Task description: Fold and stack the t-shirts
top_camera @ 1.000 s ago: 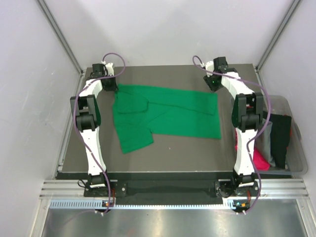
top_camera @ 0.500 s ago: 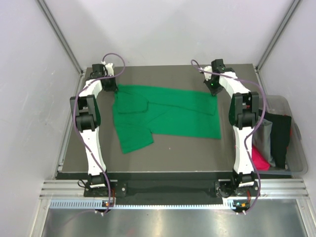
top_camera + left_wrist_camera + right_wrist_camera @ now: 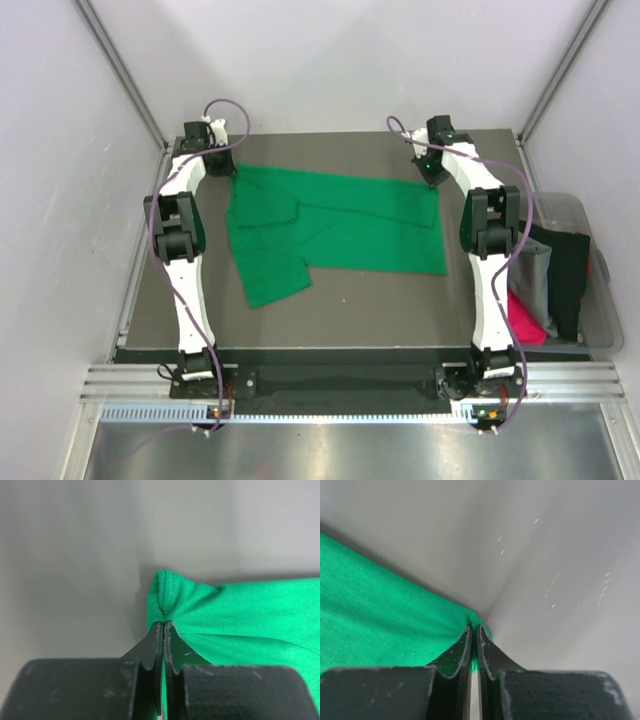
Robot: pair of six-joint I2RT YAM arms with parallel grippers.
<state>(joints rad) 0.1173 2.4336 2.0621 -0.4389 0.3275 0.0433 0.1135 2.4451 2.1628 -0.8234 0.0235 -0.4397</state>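
A bright green t-shirt (image 3: pixel 335 228) lies spread across the dark table, one sleeve flap hanging toward the near left. My left gripper (image 3: pixel 222 166) is at the shirt's far left corner, shut on a bunched fold of green t-shirt (image 3: pixel 210 615). My right gripper (image 3: pixel 436 180) is at the far right corner, its jaws pinched on the green t-shirt (image 3: pixel 380 625) edge. More t-shirts (image 3: pixel 560 285), black, grey and magenta-pink, sit in a bin at the right.
A clear plastic bin (image 3: pixel 600 330) stands off the table's right edge. White walls and metal posts close in the back and both sides. The table's front edge (image 3: pixel 330 350) runs just ahead of the arm bases.
My right gripper came down onto the shirt's far right corner and shut on it. The left gripper shifted slightly back with its corner, pulling the far edge straighter.
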